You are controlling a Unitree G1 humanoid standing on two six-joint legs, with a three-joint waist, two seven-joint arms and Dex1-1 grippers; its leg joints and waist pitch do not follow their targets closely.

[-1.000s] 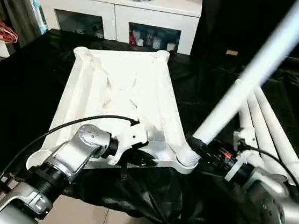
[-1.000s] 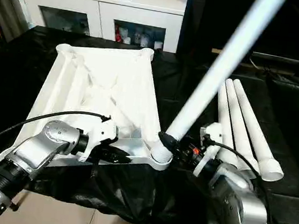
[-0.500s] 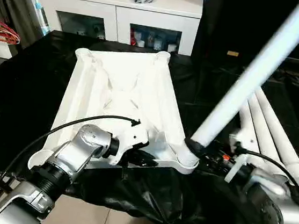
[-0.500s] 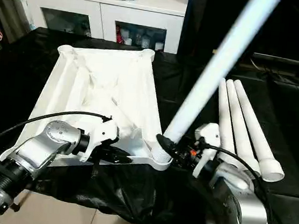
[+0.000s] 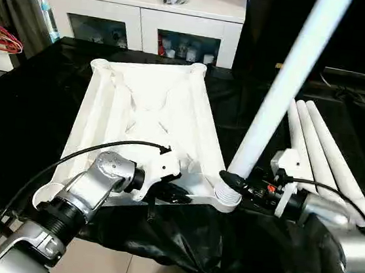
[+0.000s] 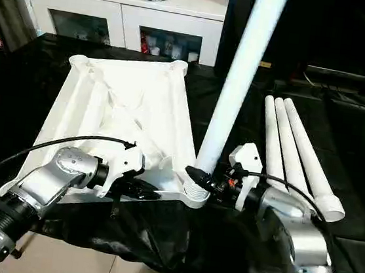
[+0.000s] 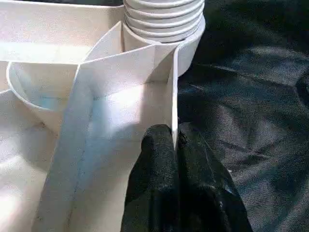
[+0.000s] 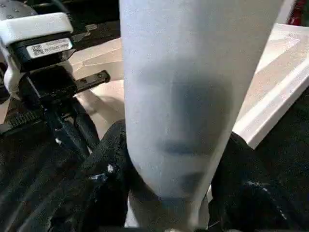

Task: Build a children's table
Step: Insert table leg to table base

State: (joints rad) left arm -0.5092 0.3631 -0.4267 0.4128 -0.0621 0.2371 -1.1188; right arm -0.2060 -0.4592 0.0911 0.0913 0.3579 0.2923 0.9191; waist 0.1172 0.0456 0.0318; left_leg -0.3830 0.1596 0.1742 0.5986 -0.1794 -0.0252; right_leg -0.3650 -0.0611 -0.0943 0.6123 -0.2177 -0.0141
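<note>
**A:** Where's the table sitting right now?

**B:** The white table top lies upside down on the black cloth, ribbed underside facing up, one short edge at the near side of the cloth. Behind it stands the white cabinet with glass doors.

**A:** And the left gripper?

**B:** Clamped tight. In the left wrist view the two black fingers are pinched onto a thin upright rib of the table top, one on each side of it with barely any gap between them. That rib runs straight to the near corner socket, the one on the robot's right.

**A:** What's in that socket?

**B:** A long white leg, its ribbed end seated in the socket. It rises steeply, leaning a little to the robot's right.

**A:** Is the right gripper on it?

**B:** Yes. The jaws stand about half open and wrap the leg just above the socket. In the right wrist view the black fingers press against both sides of the leg.

**A:** The other legs?

**B:** Three spare legs lie side by side on the cloth, to the right of the table top and just beyond the right arm, touching each other.
</note>
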